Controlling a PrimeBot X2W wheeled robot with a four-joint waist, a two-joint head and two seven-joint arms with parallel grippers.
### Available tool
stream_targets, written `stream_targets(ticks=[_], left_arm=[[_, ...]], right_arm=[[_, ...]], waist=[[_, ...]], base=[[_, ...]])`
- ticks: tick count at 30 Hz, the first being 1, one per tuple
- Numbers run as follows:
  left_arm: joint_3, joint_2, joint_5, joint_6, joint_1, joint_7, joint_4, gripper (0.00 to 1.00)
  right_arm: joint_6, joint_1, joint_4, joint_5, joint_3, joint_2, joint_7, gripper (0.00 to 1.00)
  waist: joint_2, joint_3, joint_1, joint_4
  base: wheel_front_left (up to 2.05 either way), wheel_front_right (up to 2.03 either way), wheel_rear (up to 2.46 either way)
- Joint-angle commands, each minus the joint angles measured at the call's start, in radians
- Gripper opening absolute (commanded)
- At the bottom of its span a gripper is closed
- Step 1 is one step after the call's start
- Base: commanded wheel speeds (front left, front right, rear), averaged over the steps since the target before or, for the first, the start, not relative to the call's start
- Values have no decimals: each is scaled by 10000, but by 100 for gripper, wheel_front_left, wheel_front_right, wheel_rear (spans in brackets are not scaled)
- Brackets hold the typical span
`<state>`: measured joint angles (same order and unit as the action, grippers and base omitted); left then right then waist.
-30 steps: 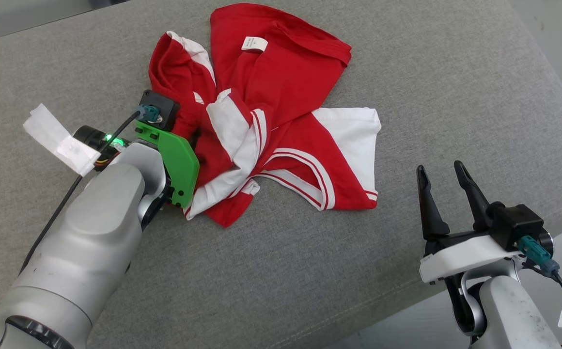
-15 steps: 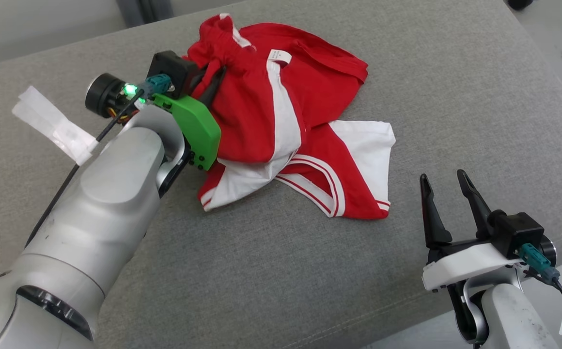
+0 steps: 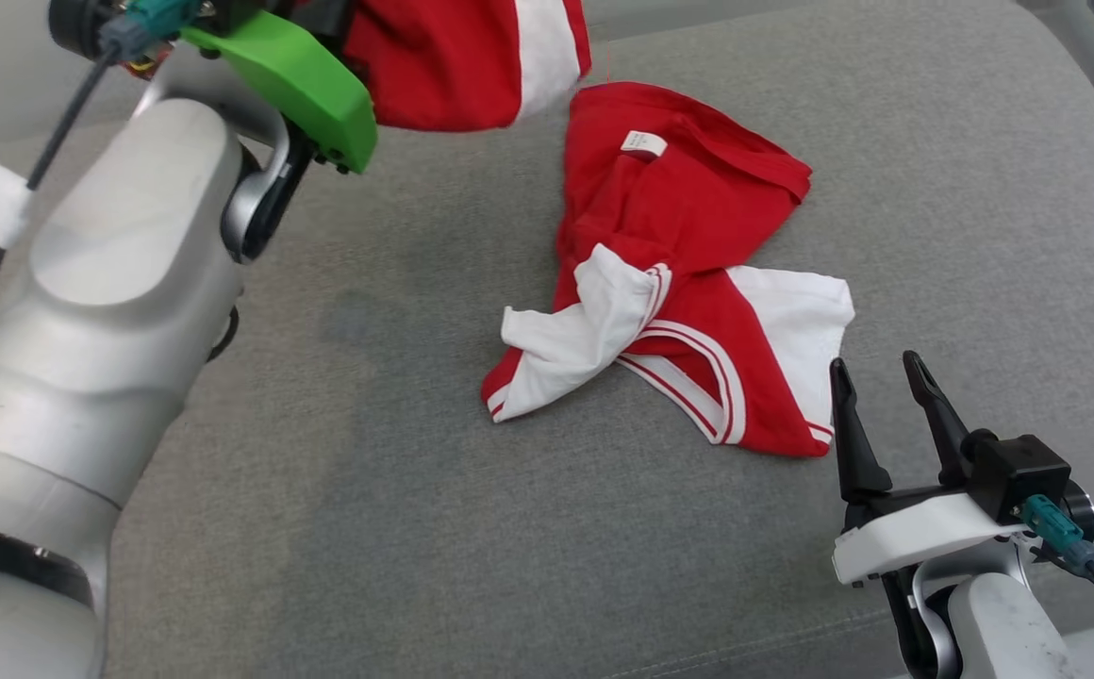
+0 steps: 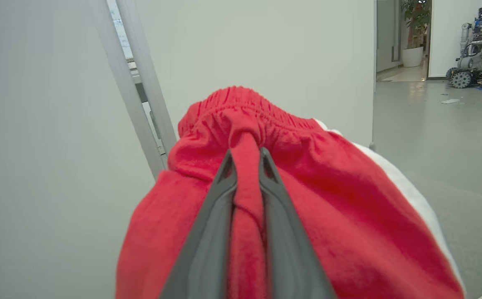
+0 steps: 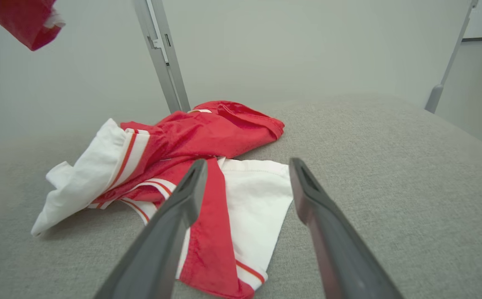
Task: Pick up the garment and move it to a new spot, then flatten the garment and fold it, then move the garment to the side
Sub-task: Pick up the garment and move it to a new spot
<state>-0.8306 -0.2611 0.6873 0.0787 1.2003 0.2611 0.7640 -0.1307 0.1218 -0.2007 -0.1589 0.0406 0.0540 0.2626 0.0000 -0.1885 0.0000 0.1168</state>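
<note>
The left gripper point(image 4: 245, 157) pinches the red shorts point(image 4: 332, 216) at the waistband, holding them above the grey cushion point(image 3: 368, 509). The right gripper point(image 3: 877, 372) stands spread, with a red shirt point(image 3: 688, 217) lying at its eleven o'clock.

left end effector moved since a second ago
Yes: the left end effector, gripping the red shorts, rose off the grey cushion, away from the shirt.

Head overhead, right wrist low, share lying garment point(image 3: 688, 217).

The garment point(image 4: 340, 224) is soft matt red cloth, the cushion point(image 3: 415, 519) coarse grey woven fabric, and the left hand point(image 4: 246, 155) has smooth matt dark plastic fingers point(image 4: 207, 249).
</note>
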Motion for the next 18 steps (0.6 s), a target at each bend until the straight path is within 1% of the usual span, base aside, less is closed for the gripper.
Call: stream_targets(ticks=[1,3,9,16,18], left_arm=[[187,-263,-34,-144,-135,47,-270,0],[422,-565,-86,-339,-420,42,-691,0],[790,-1260,6,-650,-1283,34,-1627,0],[1336,-1992,348,-1046,-2444,35,-2260,0],[1490,-2196,393,-1122,-2685,35,-2370,0]], right_arm=[[-1,-135,71,62,-14,34,33,100],[-1,-156,127,91,-13,43,33,100],[-1,-177,260,156,-70,163,33,100],[-1,-222,355,223,43,302,33,100],[-1,-221,355,255,89,334,33,100]], waist=[[0,182,0,-707],[0,189,0,-1066],[0,206,0,-2327],[0,268,0,-3663],[0,267,0,-3926]], base=[[0,0,0],[0,0,0],[0,0,0],[0,0,0],[0,0,0]])
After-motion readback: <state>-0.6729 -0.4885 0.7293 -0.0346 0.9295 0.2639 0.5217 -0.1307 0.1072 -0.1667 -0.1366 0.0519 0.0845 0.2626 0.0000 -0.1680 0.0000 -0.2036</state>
